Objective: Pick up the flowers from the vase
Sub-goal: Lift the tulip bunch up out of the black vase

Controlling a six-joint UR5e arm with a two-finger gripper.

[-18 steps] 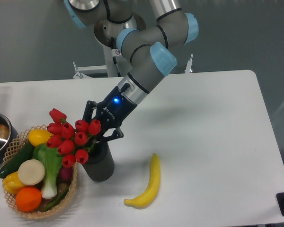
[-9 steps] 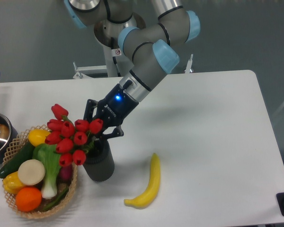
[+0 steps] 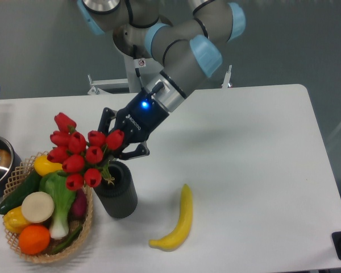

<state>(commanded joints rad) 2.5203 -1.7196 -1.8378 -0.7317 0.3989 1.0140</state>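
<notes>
Holding the flowers (image 3: pixel 79 156) tight in our gripper (image 3: pixel 118 149), we lift them; their stems are still in the vase (image 3: pixel 116 190) below. Next, up more.

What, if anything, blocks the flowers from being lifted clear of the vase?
Nothing visible does. The gripper is shut on the flowers, whose buds already sit above the mouth of the vase. Above them is open space; the basket is beside the vase, lower left.

High frontal view over table (image 3: pixel 256 142)
</notes>
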